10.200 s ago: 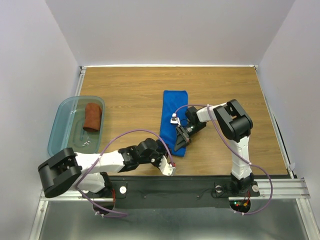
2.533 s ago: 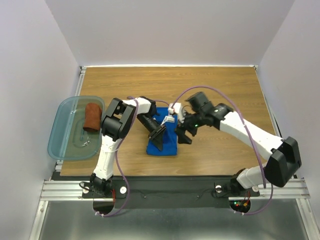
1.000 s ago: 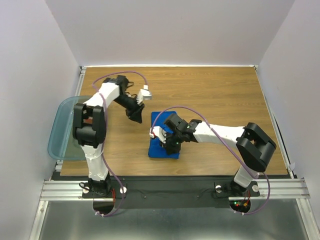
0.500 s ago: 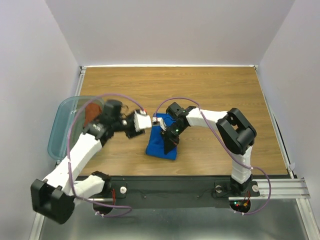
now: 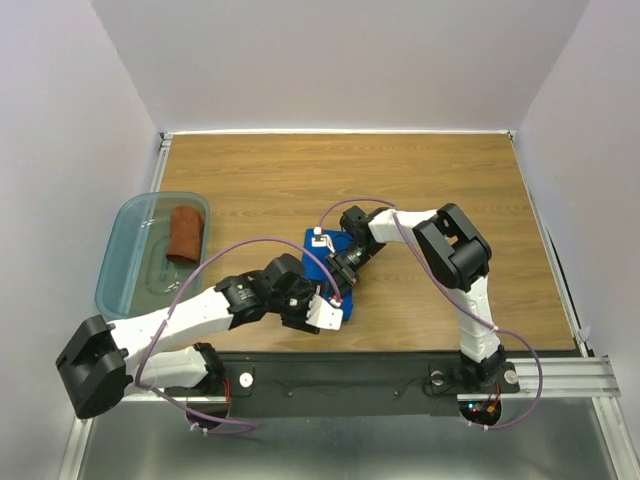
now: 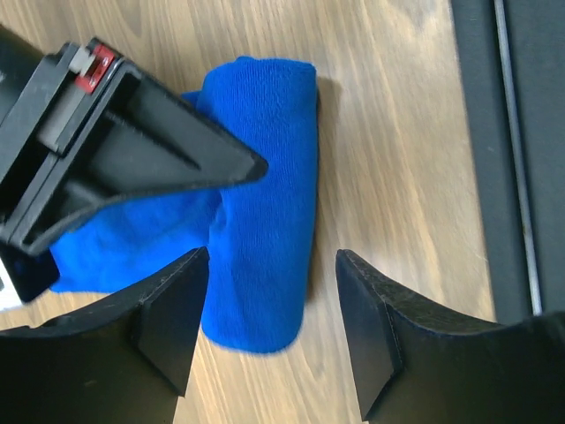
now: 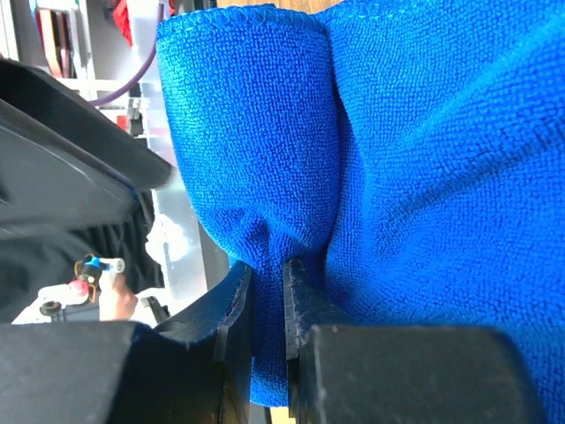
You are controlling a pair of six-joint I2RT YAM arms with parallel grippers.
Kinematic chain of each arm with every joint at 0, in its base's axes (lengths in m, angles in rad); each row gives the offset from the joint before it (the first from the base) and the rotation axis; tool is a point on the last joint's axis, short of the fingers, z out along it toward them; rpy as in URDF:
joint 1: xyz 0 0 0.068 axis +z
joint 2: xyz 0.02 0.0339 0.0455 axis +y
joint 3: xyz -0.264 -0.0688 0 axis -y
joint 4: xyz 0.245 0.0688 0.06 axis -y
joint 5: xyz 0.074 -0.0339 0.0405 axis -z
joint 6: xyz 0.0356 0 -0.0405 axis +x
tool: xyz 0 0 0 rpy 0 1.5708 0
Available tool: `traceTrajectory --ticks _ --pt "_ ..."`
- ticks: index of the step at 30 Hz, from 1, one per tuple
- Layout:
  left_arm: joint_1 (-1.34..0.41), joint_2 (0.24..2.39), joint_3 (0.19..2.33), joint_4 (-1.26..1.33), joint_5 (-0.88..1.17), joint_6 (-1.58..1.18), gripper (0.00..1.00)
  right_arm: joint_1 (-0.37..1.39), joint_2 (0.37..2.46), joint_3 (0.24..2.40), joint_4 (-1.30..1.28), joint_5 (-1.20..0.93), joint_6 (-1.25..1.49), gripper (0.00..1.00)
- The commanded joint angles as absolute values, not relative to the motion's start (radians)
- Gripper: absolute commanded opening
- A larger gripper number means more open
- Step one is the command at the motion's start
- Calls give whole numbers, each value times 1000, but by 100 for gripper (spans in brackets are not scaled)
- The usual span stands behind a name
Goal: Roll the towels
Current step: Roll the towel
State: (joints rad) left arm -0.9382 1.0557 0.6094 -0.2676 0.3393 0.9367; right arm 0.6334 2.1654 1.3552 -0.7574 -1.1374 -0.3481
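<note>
The blue towel (image 5: 316,252) lies partly rolled near the table's front middle, its rolled edge (image 6: 265,212) facing the front rail. My right gripper (image 7: 267,296) is shut on a pinched fold of that towel (image 7: 265,132) and shows as a black block (image 6: 124,168) in the left wrist view. My left gripper (image 6: 272,340) is open, its fingers (image 6: 172,322) straddling the near end of the roll from the left without touching it. In the top view the two grippers meet over the towel, left (image 5: 325,302) and right (image 5: 338,278). The rust-brown towel (image 5: 185,232) sits rolled in the bin.
The translucent teal bin (image 5: 120,262) stands at the table's left edge. The black front rail (image 5: 350,368) runs just in front of my left gripper and also shows at the right of the left wrist view (image 6: 516,132). White walls close in the table on three sides.
My left arm swung from beside the bin round to the near side of the blue towel, and its jaws stayed about as open. My right gripper kept its grip and drew back over the towel.
</note>
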Motion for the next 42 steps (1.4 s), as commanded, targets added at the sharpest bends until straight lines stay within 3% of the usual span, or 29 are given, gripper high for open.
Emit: traceTrajectory --ticks 1,9,11,12,15,19,20,21,22,24,25,26,28,38,39,42 --pt "-969 1104 584 -123 259 951 70 634 2204 1382 -802 -1098 -405 1" --pt "-985 1201 546 -84 226 992 67 609 2229 1384 -815 -1111 -420 1" --pt "-988 1230 534 -86 204 993 53 601 2224 1385 -815 -1111 -420 1" --pt "-988 1242 535 -97 198 988 40 595 2218 1387 -815 -1105 -422 1" --pt "-988 1299 566 -124 183 931 28 585 2184 1394 -815 -1094 -416 6" --pt "-985 1336 623 -224 271 885 17 568 2140 1427 -816 -1048 -379 32" --pt "-983 1345 643 -238 303 881 15 563 2125 1440 -815 -1043 -362 45" --pt "-980 1351 655 -270 319 877 14 552 2091 1446 -815 -1028 -354 49" --pt "-973 1359 667 -287 333 871 13 546 2074 1454 -813 -1016 -345 60" --pt "-933 1396 712 -343 382 861 12 525 2022 1483 -815 -980 -322 63" --pt "-916 1413 730 -366 406 859 12 512 2005 1492 -815 -971 -316 68" --pt "-895 1451 773 -389 451 859 12 503 1984 1508 -813 -959 -305 80" --pt "-832 1489 819 -465 504 861 12 465 1930 1522 -815 -927 -298 87" --pt "-643 1781 1115 -762 787 894 20 348 1607 1416 -767 -706 -343 90" --pt "-628 1839 1158 -803 811 906 20 348 1529 1393 -747 -677 -374 100" --pt "-589 1942 1234 -873 854 928 21 356 1412 1316 -741 -667 -420 100"
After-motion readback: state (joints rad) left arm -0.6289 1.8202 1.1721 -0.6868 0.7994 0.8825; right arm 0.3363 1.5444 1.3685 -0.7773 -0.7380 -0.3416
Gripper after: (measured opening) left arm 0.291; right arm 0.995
